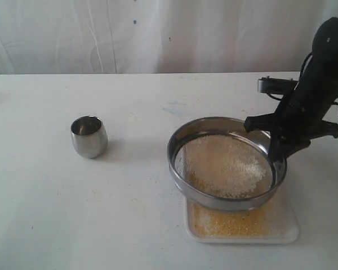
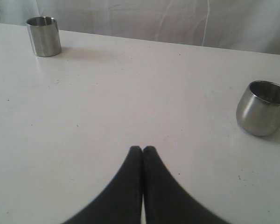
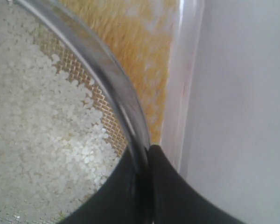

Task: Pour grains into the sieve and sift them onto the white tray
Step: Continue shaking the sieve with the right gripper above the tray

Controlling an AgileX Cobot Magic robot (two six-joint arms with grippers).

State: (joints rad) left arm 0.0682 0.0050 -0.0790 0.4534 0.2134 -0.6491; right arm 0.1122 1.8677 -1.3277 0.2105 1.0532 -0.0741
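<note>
My right gripper point(image 1: 277, 147) is pinched shut on the thin steel rim of the sieve point(image 1: 225, 203), at the right of the exterior frame. I grip the wall rather than the mesh so that I can rock the pan without touching what lies in it. The sieve sits over the white tray point(image 1: 290, 232) at the lower right, so whatever falls through lands inside its low rim; I cannot tell whether the two are touching. The whitish, rice-like grains point(image 1: 228, 164) form a pebbly bed on the fine woven mesh, too big to pass. A dusty layer of yellow granules point(image 1: 225, 223) covers the smooth, translucent plastic below. My left gripper point(image 2: 143, 150) is pressed together on nothing, parked over the bare matte table point(image 1: 101, 225), clear of the work. The rounded, polished cup point(image 1: 89, 136) stands upright at left centre, apparently empty, so I judge the pouring done.
</note>
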